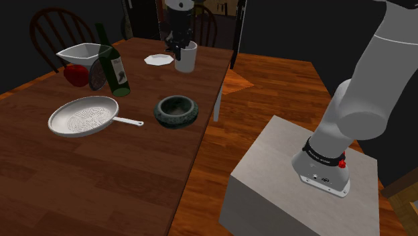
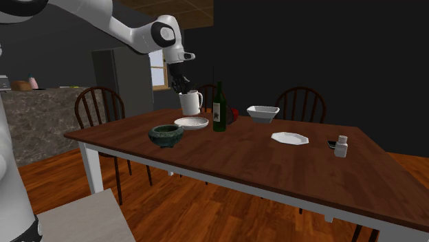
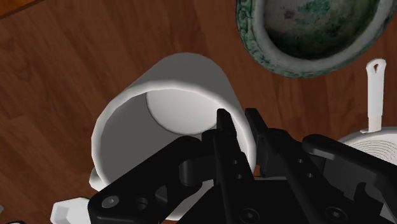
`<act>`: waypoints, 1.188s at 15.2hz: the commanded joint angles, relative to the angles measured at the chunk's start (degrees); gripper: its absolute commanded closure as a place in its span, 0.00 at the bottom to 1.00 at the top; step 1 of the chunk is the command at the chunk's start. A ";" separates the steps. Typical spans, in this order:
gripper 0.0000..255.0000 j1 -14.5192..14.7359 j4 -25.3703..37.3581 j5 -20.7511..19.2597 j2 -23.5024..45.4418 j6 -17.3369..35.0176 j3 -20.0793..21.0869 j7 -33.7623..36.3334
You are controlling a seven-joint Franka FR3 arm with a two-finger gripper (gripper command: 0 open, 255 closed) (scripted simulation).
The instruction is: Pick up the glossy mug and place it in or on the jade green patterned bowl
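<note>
A glossy white mug (image 1: 186, 59) hangs in the air above the wooden table (image 1: 100, 174), and my black gripper (image 1: 177, 45) is shut on its rim from above. In the second exterior view the mug (image 2: 190, 104) sits under the gripper (image 2: 182, 86) with its handle turned to that view's right. In the wrist view the gripper (image 3: 237, 118) clasps the mug's wall (image 3: 159, 121), one finger inside and one outside. The dark green patterned bowl (image 1: 176, 111) (image 2: 166, 135) (image 3: 312, 32) stands empty on the table below, close beyond the mug.
A white frying pan (image 1: 84, 116) (image 2: 191, 123), a green wine bottle (image 1: 114, 64) (image 2: 219, 108), a red apple (image 1: 76, 74) and a white square bowl (image 1: 84, 53) lie near the bowl. A white plate (image 2: 289, 138) and a small bottle (image 2: 340, 146) stand apart. Chairs (image 2: 100, 110) ring the table.
</note>
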 commanded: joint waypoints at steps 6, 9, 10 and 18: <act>1.00 4.95 0.43 -1.24 -0.66 -2.19 4.45 9.65; 1.00 6.75 0.70 -1.85 -0.11 -2.41 6.02 13.19; 1.00 6.74 -0.02 -1.91 -0.07 -1.66 6.01 13.29; 1.00 6.69 -5.25 -2.53 0.70 4.25 5.94 14.26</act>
